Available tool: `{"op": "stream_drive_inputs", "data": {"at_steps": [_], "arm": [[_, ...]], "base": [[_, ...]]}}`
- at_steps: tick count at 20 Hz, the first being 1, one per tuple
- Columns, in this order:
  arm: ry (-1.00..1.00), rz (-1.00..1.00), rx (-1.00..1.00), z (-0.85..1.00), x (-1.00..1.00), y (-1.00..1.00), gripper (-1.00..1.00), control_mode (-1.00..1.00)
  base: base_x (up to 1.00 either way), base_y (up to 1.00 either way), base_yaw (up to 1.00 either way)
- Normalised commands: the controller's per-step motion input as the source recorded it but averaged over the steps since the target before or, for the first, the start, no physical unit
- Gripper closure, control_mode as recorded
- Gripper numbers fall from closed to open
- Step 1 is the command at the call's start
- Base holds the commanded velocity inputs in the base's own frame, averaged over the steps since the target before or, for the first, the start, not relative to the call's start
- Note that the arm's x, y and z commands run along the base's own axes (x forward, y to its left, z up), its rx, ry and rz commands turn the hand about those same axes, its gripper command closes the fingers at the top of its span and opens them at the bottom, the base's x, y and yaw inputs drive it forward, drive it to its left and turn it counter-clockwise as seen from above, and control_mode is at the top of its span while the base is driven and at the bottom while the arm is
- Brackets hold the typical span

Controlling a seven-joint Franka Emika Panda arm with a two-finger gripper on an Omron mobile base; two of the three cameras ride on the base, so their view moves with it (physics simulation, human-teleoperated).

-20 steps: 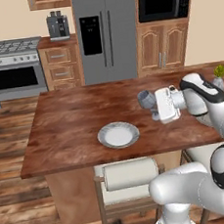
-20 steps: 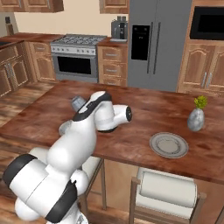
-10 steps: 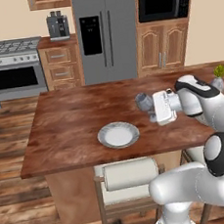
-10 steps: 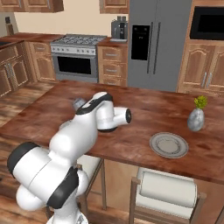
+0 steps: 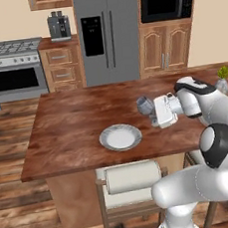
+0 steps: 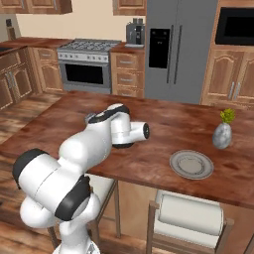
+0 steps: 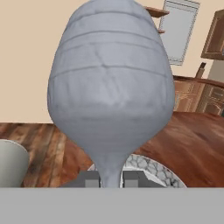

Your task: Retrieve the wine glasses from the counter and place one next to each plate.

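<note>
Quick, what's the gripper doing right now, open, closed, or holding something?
Gripper: closed on the stem of a wine glass, held over the island top near a plate.

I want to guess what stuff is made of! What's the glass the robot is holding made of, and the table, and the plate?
The glass looks like cloudy grey-blue glass, matte, though its faint bands and veins could pass for stone. The table looks like reddish-brown wood with a polished sheen: grain streaks show. The plate looks like pale grey ceramic with a darker rim, smooth and dull. Everything is rendered, so these are guesses.
</note>
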Motion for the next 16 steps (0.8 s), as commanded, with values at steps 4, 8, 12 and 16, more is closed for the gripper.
{"op": "stream_drive_inputs", "data": {"at_steps": [4, 8, 12, 16], "arm": [[0.00, 0.00, 0.00, -0.16, 0.00, 0.00, 1.00, -1.00], [0.00, 0.00, 0.00, -0.21, 0.00, 0.00, 1.00, -1.00], [0.00, 0.00, 0.04, -0.22, 0.00, 0.00, 1.00, -1.00], [0.03, 0.00, 0.01, -0.25, 0.00, 0.00, 1.00, -1.00]], "base": [[0.00, 0.00, 0.00], [0.00, 0.00, 0.00], [0.00, 0.00, 0.00], [0.00, 0.00, 0.00]]}}
